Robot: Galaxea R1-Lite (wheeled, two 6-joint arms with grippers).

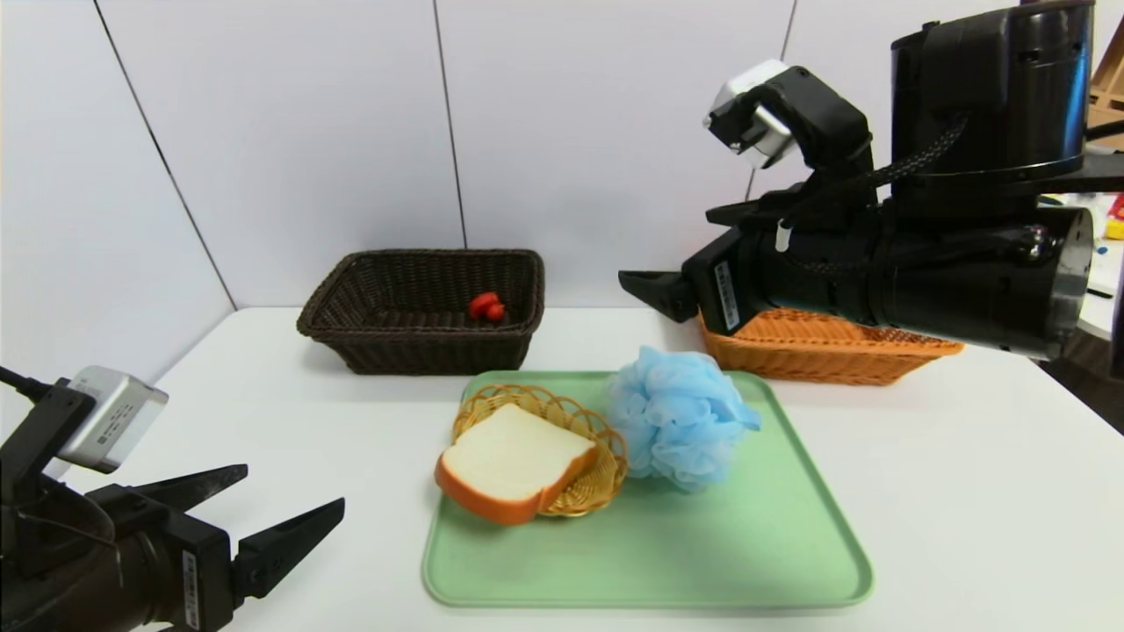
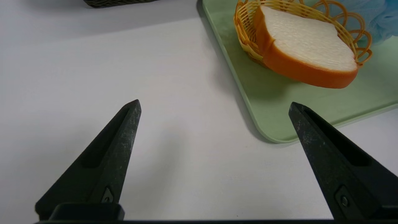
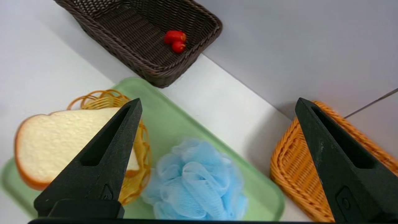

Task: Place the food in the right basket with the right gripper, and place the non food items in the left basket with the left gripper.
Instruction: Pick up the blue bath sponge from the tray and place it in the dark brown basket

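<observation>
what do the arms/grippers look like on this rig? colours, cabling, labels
Both arms are black. Each gripper, left gripper and right gripper, has two pointed, wedge-shaped black fingers with recessed slots, a small screw and scuffed tips. A white label sits on each gripper body. A silver-grey camera box is mounted above each wrist. The right arm has a thick glossy cylindrical housing and a braided black cable.

a lab-like test booth: a plain white table (image 1: 966,491) at frame centre, bare pale panel walls (image 1: 580,132) with seams across the top, cluttered shelving (image 1: 1108,79) glimpsed at far upper right.
</observation>
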